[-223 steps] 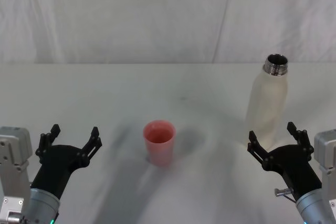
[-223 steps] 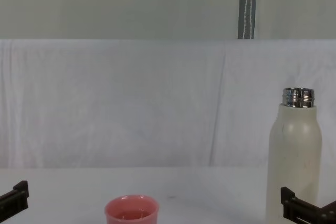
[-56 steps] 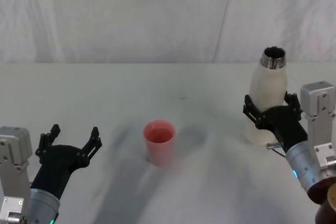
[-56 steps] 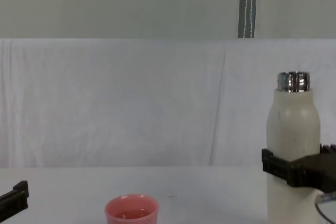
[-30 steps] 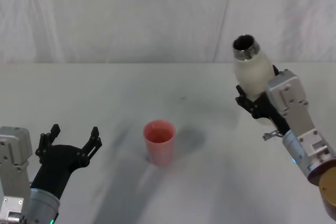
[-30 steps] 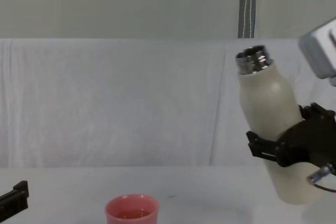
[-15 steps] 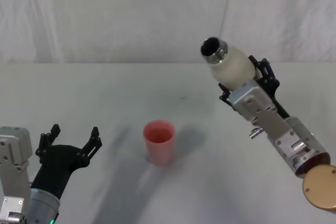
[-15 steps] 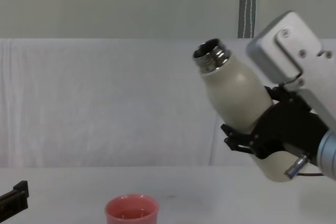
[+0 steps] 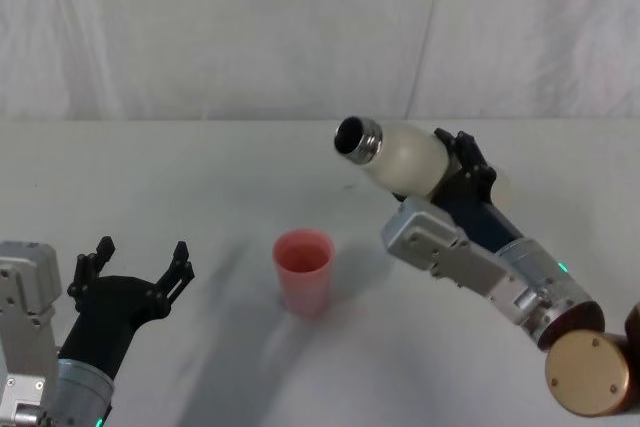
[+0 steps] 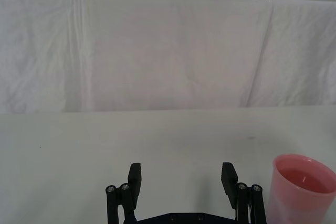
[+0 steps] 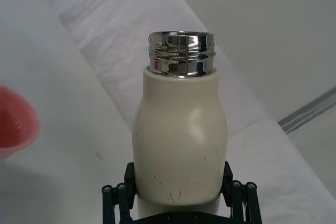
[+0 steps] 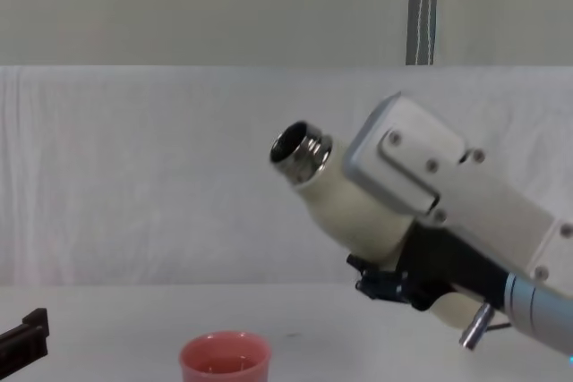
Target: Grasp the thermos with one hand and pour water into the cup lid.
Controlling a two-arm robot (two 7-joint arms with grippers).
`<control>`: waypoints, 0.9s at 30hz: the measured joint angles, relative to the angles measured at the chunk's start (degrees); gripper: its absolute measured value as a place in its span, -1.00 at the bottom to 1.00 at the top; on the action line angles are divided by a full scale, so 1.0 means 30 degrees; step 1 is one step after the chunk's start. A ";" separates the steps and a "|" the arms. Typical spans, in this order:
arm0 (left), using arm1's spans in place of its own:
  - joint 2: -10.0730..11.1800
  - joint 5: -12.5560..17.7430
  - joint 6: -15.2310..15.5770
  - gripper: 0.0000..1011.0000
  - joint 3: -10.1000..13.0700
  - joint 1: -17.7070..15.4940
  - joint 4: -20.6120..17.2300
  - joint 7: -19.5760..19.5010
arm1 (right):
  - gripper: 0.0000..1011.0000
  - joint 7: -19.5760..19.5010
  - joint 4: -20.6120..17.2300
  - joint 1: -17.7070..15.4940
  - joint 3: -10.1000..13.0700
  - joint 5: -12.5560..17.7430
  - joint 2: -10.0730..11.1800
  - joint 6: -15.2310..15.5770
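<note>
Your bench (image 9: 180, 177) is a plain white surface with a creased white cloth backdrop (image 9: 250, 27) hung behind it and a grey pole (image 12: 422, 6) above that. Your right pincer (image 11: 178, 195) is clamped around the lower body of the thermos (image 9: 400, 159), held in the air and tipped toward the left, its steel neck higher than and to the right of the cup lid (image 9: 303, 272). The pink lid stands upright mid-bench. Your left pincer (image 10: 181, 179) rests low at the near left, spread wide and holding nothing.
</note>
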 joint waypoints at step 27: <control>0.0001 -0.0001 0.0001 0.98 0.0000 0.0000 0.0000 0.0000 | 0.88 -0.0711 0.1548 0.0789 -0.1808 -0.4463 0.0320 0.1633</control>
